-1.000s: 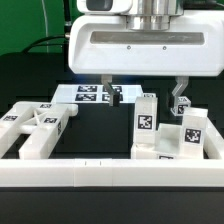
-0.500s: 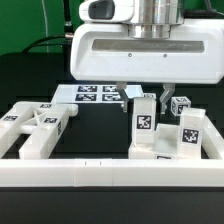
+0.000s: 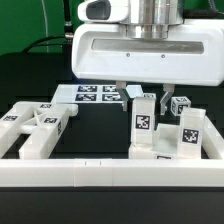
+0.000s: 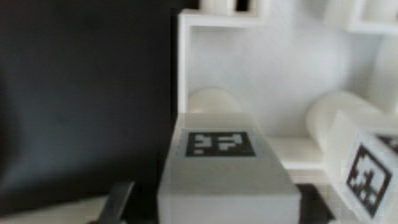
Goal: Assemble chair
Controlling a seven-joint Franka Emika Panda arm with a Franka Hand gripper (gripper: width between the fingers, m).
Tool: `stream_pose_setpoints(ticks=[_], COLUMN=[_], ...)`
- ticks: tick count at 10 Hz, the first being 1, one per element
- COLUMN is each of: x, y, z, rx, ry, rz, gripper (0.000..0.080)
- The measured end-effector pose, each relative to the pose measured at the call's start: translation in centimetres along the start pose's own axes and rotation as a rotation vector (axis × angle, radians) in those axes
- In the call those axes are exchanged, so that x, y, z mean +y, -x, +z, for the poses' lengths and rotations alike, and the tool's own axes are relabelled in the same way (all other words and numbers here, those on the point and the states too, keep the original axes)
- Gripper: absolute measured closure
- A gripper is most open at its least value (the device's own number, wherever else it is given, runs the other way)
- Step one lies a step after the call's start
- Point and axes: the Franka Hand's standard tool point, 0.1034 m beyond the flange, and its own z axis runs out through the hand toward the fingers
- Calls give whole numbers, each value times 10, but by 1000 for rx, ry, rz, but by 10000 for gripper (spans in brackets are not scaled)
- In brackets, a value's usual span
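Exterior view: the gripper clamped the top of 1 upright chair piece, just inside the border rail. Bare table lay toward the exterior view's left. Wrist view: both fingers touched its sides, with a neighbouring piece near.

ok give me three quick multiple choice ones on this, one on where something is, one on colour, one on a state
1. The gripper straddles: A the marker board; B the upright piece; C the rail.
2. The chair parts are: A black; B red; C white.
3. The piece between the fingers: A stands upright; B lies flat; C is broken in two.
Key: B, a finger sits at each side of it; C, all are glossy white; A, it stands tall, tag facing the exterior view.
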Motion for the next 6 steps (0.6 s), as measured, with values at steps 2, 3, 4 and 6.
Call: stream_pose_setpoints(ticks=[2, 3, 4, 6], x=[0, -1, -4, -7], y=[0, 1, 2, 3], z=[0, 0, 1, 1], rx=[-5, -10, -14, -16], ry=[-14, -21, -28, -37], rz=[168, 284, 414, 611], gripper=[509, 509, 509, 509])
